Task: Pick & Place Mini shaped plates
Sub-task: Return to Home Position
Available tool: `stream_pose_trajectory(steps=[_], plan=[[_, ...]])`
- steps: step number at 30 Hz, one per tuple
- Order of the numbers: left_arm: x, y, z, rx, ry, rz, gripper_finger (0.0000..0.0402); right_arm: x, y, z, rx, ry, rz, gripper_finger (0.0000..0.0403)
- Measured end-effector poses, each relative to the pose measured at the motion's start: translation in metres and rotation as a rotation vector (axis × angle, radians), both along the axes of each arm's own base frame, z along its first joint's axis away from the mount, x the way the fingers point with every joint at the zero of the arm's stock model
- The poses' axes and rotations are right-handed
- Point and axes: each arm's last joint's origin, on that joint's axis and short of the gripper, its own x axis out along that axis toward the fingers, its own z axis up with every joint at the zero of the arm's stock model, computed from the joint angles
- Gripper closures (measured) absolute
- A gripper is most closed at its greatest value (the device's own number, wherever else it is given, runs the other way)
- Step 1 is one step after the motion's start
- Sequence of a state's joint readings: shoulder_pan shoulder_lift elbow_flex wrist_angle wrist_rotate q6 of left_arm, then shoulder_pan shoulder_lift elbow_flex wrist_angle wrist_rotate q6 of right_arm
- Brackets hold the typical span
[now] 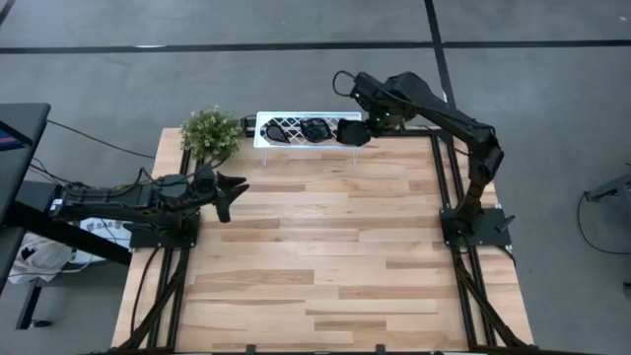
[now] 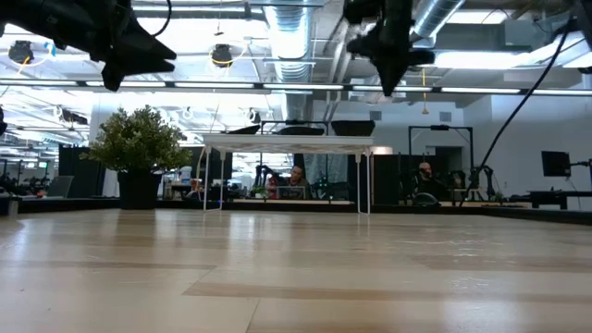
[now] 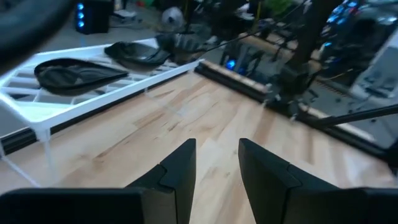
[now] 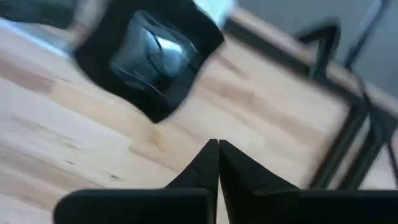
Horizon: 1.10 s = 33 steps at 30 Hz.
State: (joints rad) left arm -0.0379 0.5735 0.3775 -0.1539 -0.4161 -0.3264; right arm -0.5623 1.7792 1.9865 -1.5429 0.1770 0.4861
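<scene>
Right gripper [image 4: 217, 146] hangs above the right end of the white rack [image 1: 306, 143], fingers pinched tight on nothing; left gripper [image 3: 217, 148] hovers over the table's [image 1: 325, 247] left side, fingers apart and empty; the mini shaped plates [image 1: 315, 129] all sit on the rack in three spots, glossy black, with the wavy square [image 4: 149, 59] right under the right gripper; light wood table, potted plant [image 1: 209, 133] just beside the rack's left end; big room behind with ceiling pipes [image 2: 291, 32] and people [image 2: 296, 176] seated at desks.

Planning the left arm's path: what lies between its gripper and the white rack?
Bare tabletop only, per the high view, from left gripper to rack; the plant stands aside.
</scene>
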Motion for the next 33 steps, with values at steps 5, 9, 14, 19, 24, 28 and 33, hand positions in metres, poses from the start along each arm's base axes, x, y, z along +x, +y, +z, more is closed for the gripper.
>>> stream_pose_trajectory(steps=[5, 9, 14, 19, 24, 28, 33], plan=[[-0.012, 0.0, 0.008, -0.016, -0.068, -0.032, 0.028, -0.009, 0.027, 0.022, -0.121, -0.117, 0.19, 0.04], [-0.025, -0.001, 0.014, -0.026, -0.133, -0.05, 0.028, -0.029, 0.053, 0.024, -0.188, -0.222, 0.247, 0.0399], [-0.037, -0.004, -0.001, -0.058, -0.176, -0.203, 0.028, -0.05, 0.091, -0.002, -0.254, -0.412, 0.337, 0.04], [-0.046, -0.006, -0.013, -0.07, -0.249, -0.26, 0.028, -0.077, 0.127, -0.038, -0.267, -0.548, 0.42, 0.0401], [-0.041, -0.006, -0.018, -0.067, -0.205, -0.262, 0.028, -0.101, 0.15, -0.068, -0.245, -0.656, 0.441, 0.0399], [-0.032, -0.007, -0.024, -0.089, -0.149, -0.287, 0.028, -0.117, 0.16, -0.09, -0.291, -0.76, 0.424, 0.0395], [-0.034, -0.01, -0.014, -0.072, -0.234, -0.377, 0.028, -0.134, 0.168, -0.116, -0.281, -0.901, 0.409, 0.0399]])
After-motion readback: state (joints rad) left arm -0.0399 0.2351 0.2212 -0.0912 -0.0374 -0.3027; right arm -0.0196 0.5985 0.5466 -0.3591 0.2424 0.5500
